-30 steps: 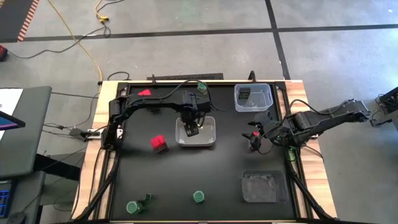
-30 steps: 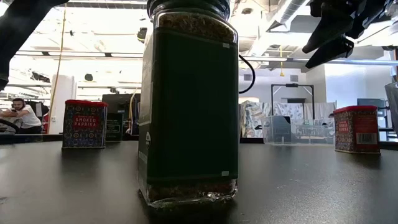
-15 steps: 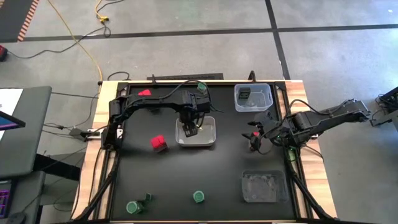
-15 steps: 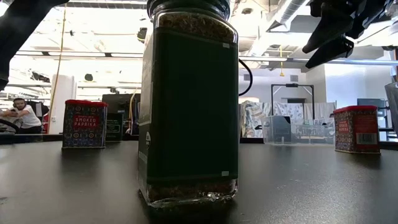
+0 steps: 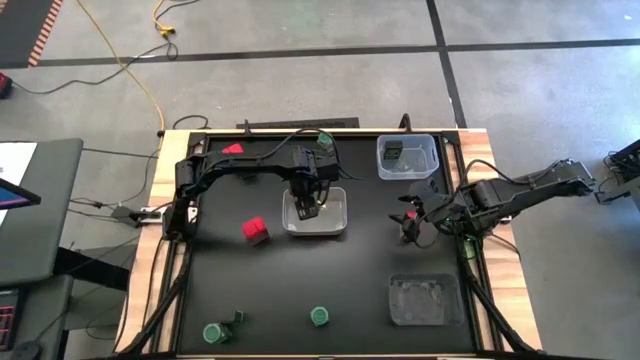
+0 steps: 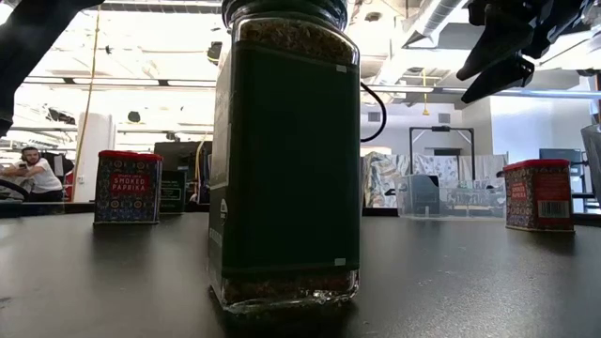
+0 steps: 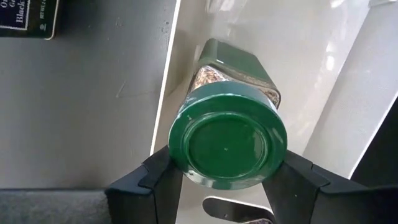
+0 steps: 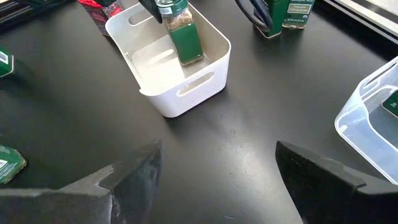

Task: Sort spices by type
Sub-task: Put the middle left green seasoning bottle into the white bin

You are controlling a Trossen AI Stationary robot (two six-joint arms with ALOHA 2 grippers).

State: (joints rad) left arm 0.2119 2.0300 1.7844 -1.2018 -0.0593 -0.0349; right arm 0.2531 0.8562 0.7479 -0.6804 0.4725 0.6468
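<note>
— How many spices can you count?

— From above: three red boxes (image 5: 255, 231), two green-lidded jars (image 5: 319, 316) (lower frame). Your left gripper (image 5: 308, 207) clamps one jar (image 7: 227, 138) in the centre white bin (image 5: 338, 222); right gripper (image 5: 413, 226) gapes empty, centre-right.

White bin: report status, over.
Left pincer shut on green-lidded jar, jar inside white bin. Right pincer open, empty, off to the side. Nothing in the way.

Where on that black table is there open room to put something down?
Widest bare stretch: between the red box, the white bin and the green-lidded jar near the front edge. Crowded: the back, where the left gripper holds a green-capped jar inside that bin.
</note>
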